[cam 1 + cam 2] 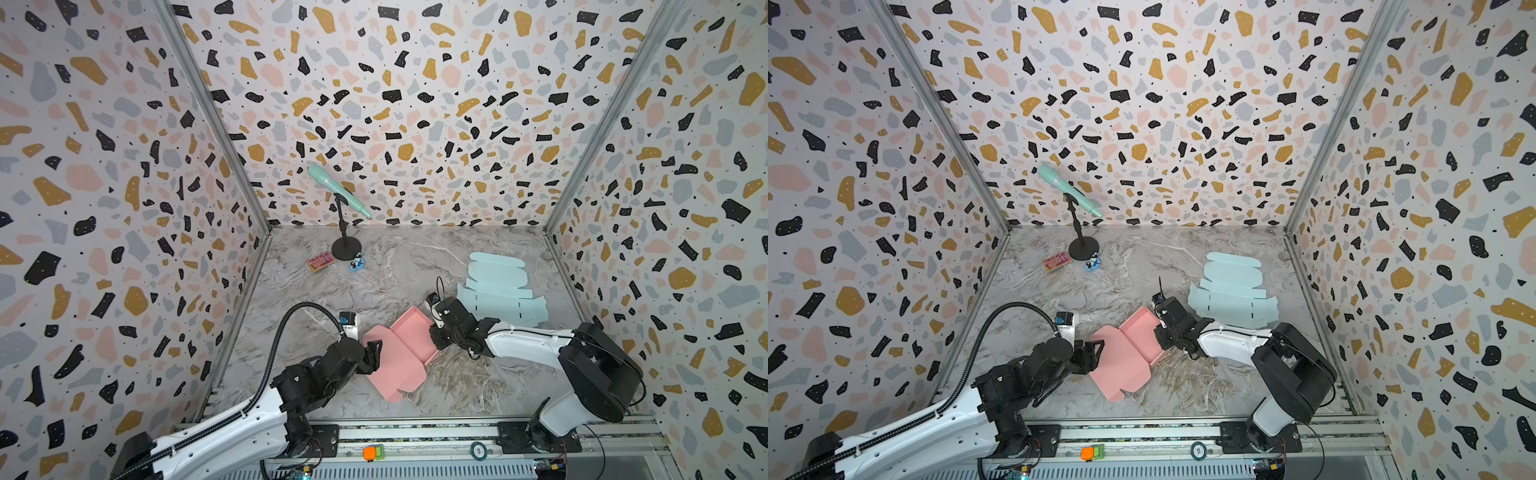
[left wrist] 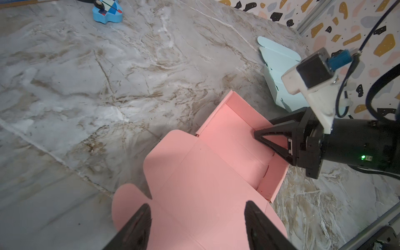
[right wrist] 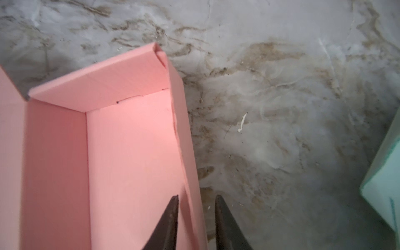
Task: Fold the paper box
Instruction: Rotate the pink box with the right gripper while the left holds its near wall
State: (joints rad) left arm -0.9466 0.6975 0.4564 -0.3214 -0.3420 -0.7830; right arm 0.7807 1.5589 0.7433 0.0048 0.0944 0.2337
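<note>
A pink paper box point(image 1: 399, 353) point(image 1: 1129, 353) lies half folded in the middle of the marble table. Its tray end has raised walls, and the lid panel with rounded flaps lies flat toward the front. My left gripper point(image 1: 374, 353) point(image 2: 198, 203) is open, its fingers spread wide well above the flat lid panel point(image 2: 194, 205) and holding nothing. My right gripper point(image 1: 434, 330) point(image 3: 197, 195) is at the tray's right wall point(image 3: 184, 129). One finger is inside the tray and the other outside. The jaws are narrow, and a gap shows beside the wall.
Flat light-blue box blanks point(image 1: 498, 291) lie behind the right arm near the right wall. At the back left stand a mint microphone on a black stand point(image 1: 345, 245), a small pink card point(image 1: 321, 262) and a blue toy point(image 1: 356, 264). A metal rail point(image 1: 415, 432) runs along the front.
</note>
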